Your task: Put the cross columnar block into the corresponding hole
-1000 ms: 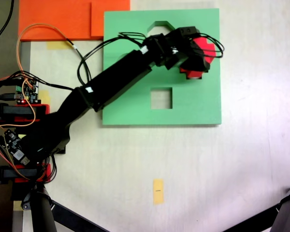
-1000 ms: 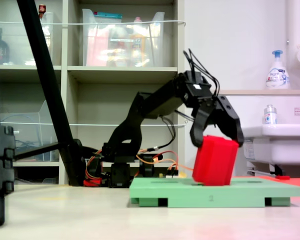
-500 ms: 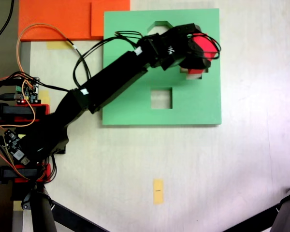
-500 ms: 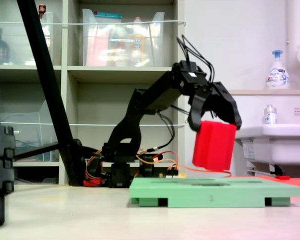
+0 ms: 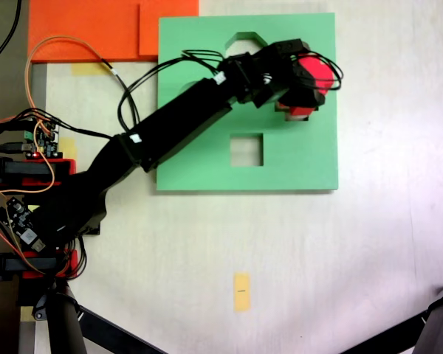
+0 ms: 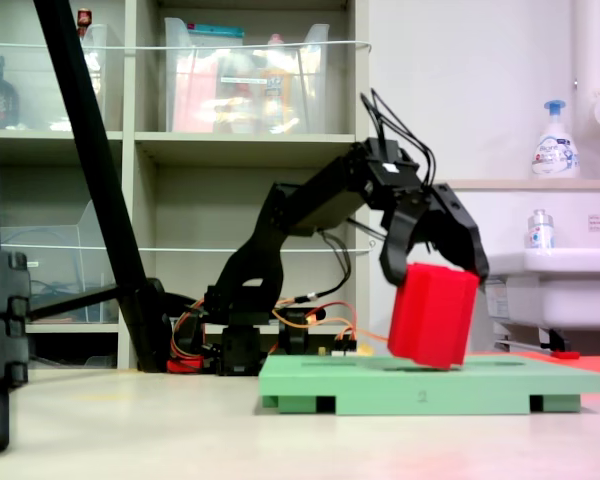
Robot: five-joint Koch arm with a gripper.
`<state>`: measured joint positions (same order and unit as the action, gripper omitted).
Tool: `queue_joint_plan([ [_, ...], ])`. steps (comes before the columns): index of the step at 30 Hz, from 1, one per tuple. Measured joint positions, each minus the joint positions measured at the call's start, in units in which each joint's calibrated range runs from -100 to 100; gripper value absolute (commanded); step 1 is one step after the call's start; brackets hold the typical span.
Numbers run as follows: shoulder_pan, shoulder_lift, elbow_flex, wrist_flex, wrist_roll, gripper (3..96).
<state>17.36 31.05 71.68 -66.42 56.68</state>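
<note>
Electronics and looped orange cable point(image 5: 55, 59) sit at the left edge of the first exterior view, where we also see the arm's base. From there the black arm point(image 5: 170, 125) reaches up and to the right across the worktop point(image 5: 280, 258) and over the green board point(image 5: 295, 158). An orange foam sheet point(image 5: 88, 26) lies at the far left, touching the board's upper left corner. On the board we see an octagonal cutout point(image 5: 242, 38) at its far edge and a square cutout point(image 5: 246, 150) nearer us.

Further right, the jaws point(image 6: 433, 262) are clamped on the cross columnar block point(image 6: 432, 315), gripping its top from both sides. In the second exterior view we see the block tilted, its lower right corner touching or just above the board and its left side raised. In the first exterior view the block point(image 5: 310, 77) sits over the board's right part, with the corresponding hole point(image 5: 282, 108) only partly showing beside it, mostly hidden under block and jaws. We cannot tell whether the block has entered it.
</note>
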Motion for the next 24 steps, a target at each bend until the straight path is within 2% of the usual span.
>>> queue_joint_plan([
  [11, 0.1, 1.64, 0.0, 0.88, 0.0, 47.4],
  [24, 0.15, 1.64, 1.57, -14.39, 0.15, 46.8],
])
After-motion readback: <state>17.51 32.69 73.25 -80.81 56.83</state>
